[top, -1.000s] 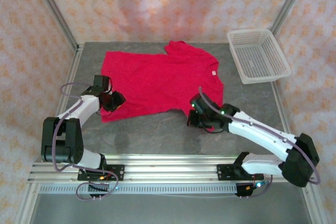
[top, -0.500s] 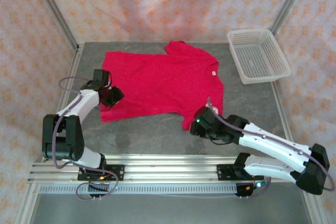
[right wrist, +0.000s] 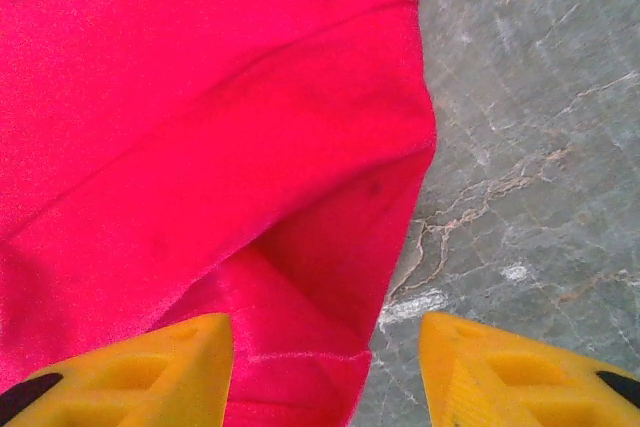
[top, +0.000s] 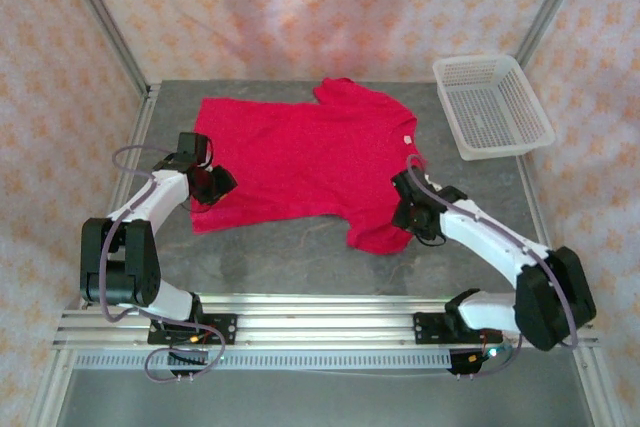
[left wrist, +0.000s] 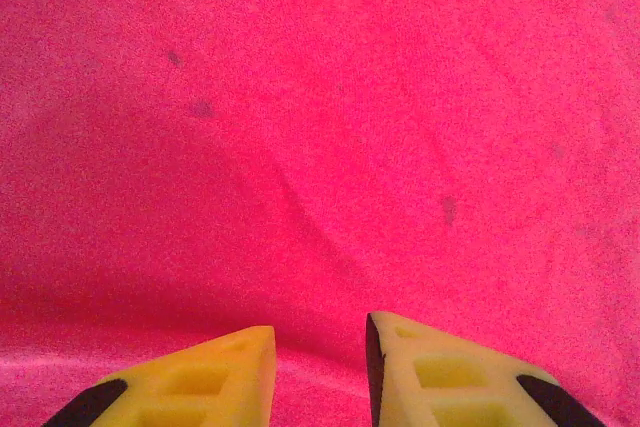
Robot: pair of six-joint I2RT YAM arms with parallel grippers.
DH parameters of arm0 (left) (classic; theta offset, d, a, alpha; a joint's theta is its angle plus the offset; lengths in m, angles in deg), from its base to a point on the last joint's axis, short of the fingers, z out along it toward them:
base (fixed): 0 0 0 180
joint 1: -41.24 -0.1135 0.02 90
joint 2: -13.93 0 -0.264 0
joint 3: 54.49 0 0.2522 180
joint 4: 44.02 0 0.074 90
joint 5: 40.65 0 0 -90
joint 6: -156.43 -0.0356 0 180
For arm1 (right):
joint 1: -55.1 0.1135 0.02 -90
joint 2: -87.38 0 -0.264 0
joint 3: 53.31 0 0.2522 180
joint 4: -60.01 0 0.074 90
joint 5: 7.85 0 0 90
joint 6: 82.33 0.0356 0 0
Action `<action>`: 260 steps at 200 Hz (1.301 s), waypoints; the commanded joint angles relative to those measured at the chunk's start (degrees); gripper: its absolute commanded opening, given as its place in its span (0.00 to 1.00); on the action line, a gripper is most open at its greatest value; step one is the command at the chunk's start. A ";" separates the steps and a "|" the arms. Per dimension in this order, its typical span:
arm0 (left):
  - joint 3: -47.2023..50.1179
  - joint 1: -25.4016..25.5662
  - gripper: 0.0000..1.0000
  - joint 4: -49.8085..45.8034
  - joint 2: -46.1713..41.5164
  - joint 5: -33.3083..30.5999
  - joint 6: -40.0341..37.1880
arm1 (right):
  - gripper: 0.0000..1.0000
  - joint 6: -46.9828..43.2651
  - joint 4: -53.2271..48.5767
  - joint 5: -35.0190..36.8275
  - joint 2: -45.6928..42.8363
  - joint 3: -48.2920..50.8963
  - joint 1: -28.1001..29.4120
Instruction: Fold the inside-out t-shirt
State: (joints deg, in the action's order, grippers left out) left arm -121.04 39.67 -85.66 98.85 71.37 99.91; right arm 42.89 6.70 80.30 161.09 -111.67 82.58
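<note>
The right fingers (right wrist: 130,367) stand wide apart and hold nothing. They straddle a doubled, hemmed corner of the inside-out t-shirt (top: 300,152), with bare counter (top: 300,257) under the right-hand one. The left fingers (left wrist: 200,387) are parted by only a narrow gap and sit low over red cloth, with a small ridge of fabric at their tips. Whether any of it is pinched between them I cannot tell.

Seen from above, the left fingers sit at the shirt's left edge and the right ones at its lower right corner. The garment lies spread, mostly flat, across the middle of the counter, with its pale tag (top: 407,140) toward the right. A white basket (top: 478,61) stands apart at the upper right.

The shirt should handle as light, limp and grippy rather than slippery. It will sag and drag on the counter instead of keeping a shape (a one-sided lift would likely skew the whole body). The best holds look like the hemmed edges and corners, where the layers are doubled: pinch both layers there, then lift the two sides evenly.
</note>
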 commanded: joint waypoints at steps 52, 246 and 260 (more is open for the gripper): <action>-2.74 -1.32 0.30 1.60 3.97 1.07 0.95 | 0.50 -0.47 7.47 -9.07 3.82 3.71 -0.76; -8.21 -4.65 0.28 2.97 17.46 -2.32 1.25 | 0.00 3.19 -16.31 -9.99 -13.52 6.05 15.72; -8.46 -4.72 0.28 2.32 17.64 -3.26 0.83 | 0.00 4.96 -17.38 -10.88 -15.08 7.44 18.19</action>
State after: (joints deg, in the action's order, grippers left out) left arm -128.21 35.22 -82.78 115.97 71.35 101.02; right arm 44.10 -3.75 70.09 148.66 -106.98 97.14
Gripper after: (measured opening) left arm 0.277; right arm 0.045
